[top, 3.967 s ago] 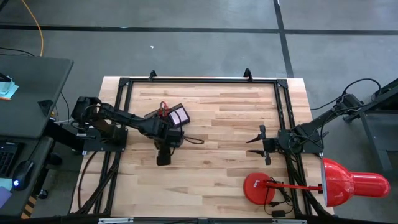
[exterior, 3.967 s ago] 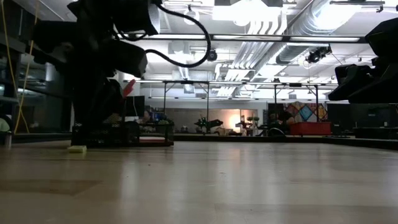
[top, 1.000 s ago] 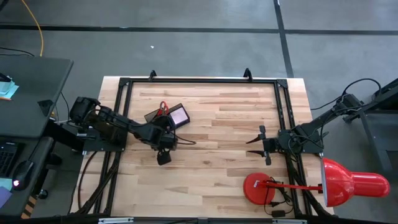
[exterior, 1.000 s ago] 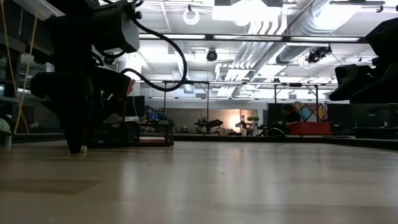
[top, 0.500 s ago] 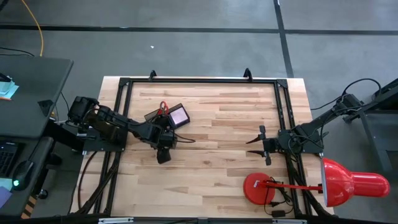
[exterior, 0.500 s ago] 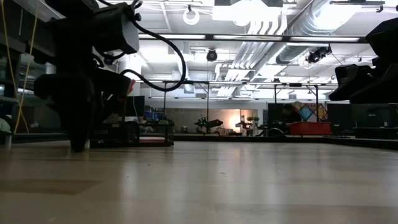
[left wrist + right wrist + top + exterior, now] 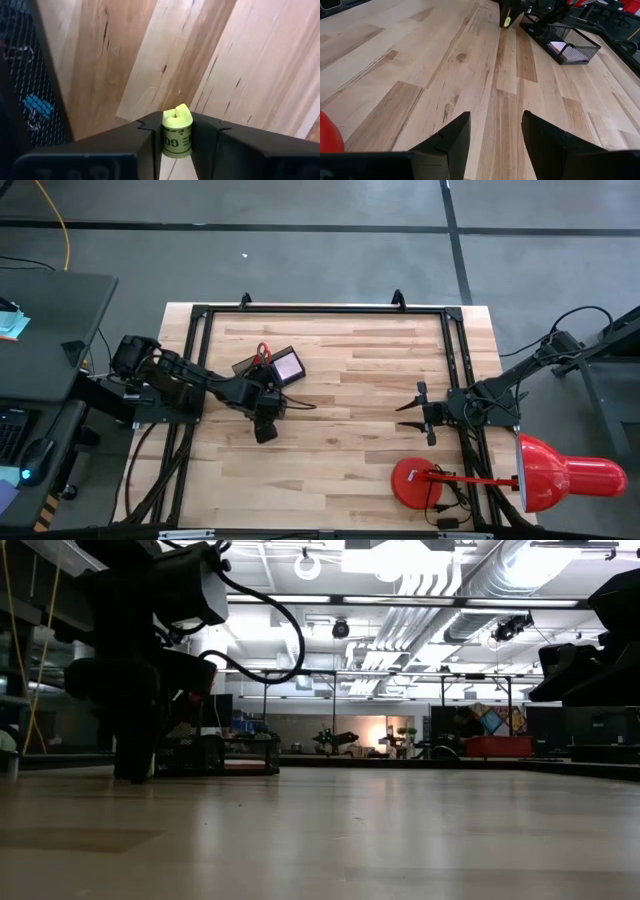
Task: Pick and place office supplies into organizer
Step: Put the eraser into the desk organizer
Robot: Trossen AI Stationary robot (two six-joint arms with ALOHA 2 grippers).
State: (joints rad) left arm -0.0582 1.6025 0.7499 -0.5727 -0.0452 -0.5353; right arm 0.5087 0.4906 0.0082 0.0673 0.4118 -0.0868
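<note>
Yellow eraser (image 7: 177,132) clamped between left gripper (image 7: 177,135) fingers.

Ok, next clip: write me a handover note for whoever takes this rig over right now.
Left claw: shut on the yellow eraser, low over the table just in front of the organizer.
Right claw: open, idle at the table's right side, holding nothing.
Done: red scissors and a pink pad sit in the organizer.
Left: carry the eraser over and drop it in. No other loose supplies show on the table.
</note>
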